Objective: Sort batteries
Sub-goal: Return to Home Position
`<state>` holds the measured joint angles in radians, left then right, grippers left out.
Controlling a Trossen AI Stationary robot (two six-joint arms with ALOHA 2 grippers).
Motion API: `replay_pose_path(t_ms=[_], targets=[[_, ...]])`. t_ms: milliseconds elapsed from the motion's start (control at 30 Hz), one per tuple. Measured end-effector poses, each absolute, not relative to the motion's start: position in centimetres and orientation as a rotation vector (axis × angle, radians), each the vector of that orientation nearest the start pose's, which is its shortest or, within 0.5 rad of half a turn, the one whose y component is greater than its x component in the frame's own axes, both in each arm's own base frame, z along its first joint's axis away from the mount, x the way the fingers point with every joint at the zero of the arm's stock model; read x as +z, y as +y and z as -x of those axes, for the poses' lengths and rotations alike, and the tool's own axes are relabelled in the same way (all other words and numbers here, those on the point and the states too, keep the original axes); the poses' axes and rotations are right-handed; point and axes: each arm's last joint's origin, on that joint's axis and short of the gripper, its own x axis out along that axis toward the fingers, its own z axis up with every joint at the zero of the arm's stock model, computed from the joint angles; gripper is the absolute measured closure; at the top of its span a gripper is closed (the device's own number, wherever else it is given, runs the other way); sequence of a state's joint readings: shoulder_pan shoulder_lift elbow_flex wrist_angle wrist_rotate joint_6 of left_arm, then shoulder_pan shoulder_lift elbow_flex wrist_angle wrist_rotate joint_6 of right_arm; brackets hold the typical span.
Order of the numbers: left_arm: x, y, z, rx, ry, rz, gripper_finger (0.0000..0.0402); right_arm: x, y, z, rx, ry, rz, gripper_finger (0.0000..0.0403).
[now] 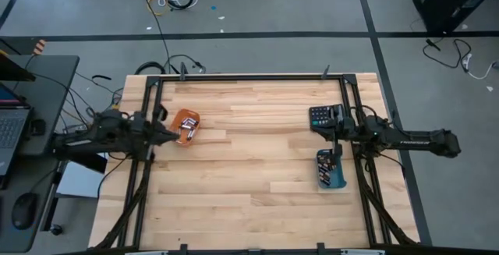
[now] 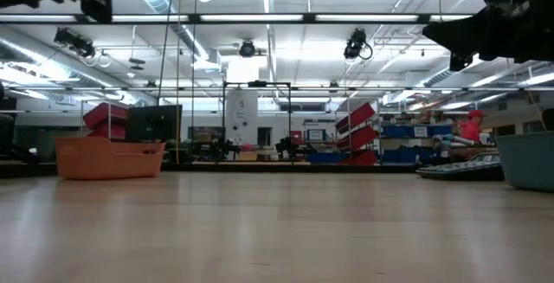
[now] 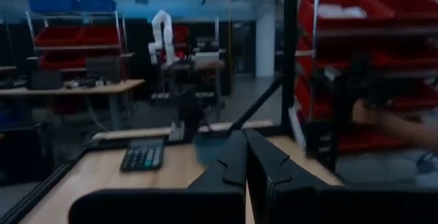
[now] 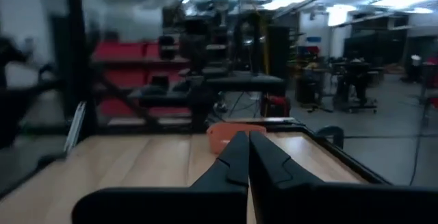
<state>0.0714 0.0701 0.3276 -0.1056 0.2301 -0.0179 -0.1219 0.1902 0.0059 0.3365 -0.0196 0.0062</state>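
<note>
An orange tray (image 1: 185,126) at the table's far left holds several small silvery and dark batteries (image 1: 188,130). It also shows in the low view (image 2: 110,157) and, beyond my right fingers, in the right wrist view (image 4: 229,133). A blue tray (image 1: 330,169) at the right holds more batteries (image 1: 325,164). My left gripper (image 1: 173,136) hangs shut above the table beside the orange tray, pointing level across the table (image 3: 245,159). My right gripper (image 1: 334,134) is shut too, raised between the black calculator (image 1: 322,117) and the blue tray, pointing level at the orange tray (image 4: 248,152).
A black frame (image 1: 249,76) borders the table's far, left and right sides. The calculator (image 3: 144,155) lies flat near the right edge. The middle of the wooden tabletop (image 1: 249,169) is bare. A person's hand (image 3: 393,125) shows beyond the table's near side.
</note>
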Motion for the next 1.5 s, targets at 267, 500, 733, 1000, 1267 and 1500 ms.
replay_pose_path(t_ms=[267,500,733,1000,1267,1500], targets=[[21.3,-0.4,-9.0,-0.168,-0.144,-0.124,0.0401,17.1,-0.8,-10.9,0.048,-0.034,0.010,0.0403],[16.8,-1.3,-9.9,-0.360,-0.061,-0.238,0.0401,17.0,-0.7,-11.0,0.080,-0.024,-0.139,0.0403],[17.7,-1.6,-9.7,-0.417,-0.134,-0.125,0.0401,17.0,-0.7,-11.0,0.095,-0.003,-0.466,0.0400],[17.9,-1.6,-9.7,-0.425,-0.123,0.013,0.0401,17.1,-0.7,-11.0,0.099,-0.006,-0.490,0.0401],[17.9,-1.6,-9.7,-0.424,-0.123,0.011,0.0401,17.0,-0.7,-11.0,0.099,-0.006,-0.490,0.0400],[17.9,-1.6,-9.7,-0.424,-0.123,0.010,0.0401,17.0,-0.7,-11.0,0.099,-0.006,-0.490,0.0400]])
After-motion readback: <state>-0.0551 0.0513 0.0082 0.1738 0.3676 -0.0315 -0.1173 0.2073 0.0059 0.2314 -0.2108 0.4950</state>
